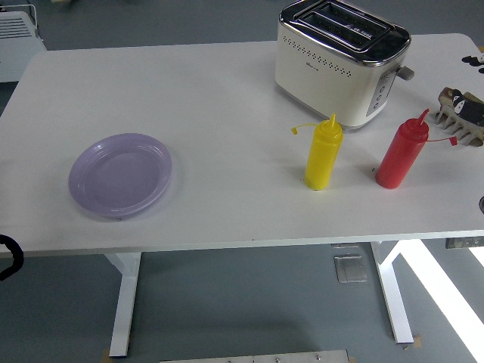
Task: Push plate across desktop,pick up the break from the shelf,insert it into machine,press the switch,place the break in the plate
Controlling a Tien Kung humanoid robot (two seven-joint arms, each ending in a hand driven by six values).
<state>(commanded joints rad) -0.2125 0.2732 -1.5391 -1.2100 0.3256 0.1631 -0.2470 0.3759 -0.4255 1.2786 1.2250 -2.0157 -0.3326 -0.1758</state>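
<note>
A white desk (227,113) on white legs stands over a grey-blue floor, its near edge running across the lower part of the view and its far edge close to the top.

At the near left edge of the view, just below the desk's front edge, a small black curved part of the left arm (9,255) shows; whether its hand is open or closed cannot be told. The right hand is partly in sight.

Nearest on the desk is the lilac plate (121,175), round and lying flat near the front edge toward the left side. Bare desk lies all around it: a wide open stretch to its right up to the bottles, and more behind it to the far edge.

Farther right stand two squeeze bottles, upright, nozzles up: the yellow bottle (324,153) and the red bottle (402,152), apart from each other.

Behind them, by the far right corner, sits the cream and chrome toaster (340,60), its long axis running diagonally from far left to near right, two slots open upward, its lever (407,73) on the end facing the right edge.

At the right edge, the right hand shows, partly cut off.

A white object (17,38) stands beyond the far left corner.
</note>
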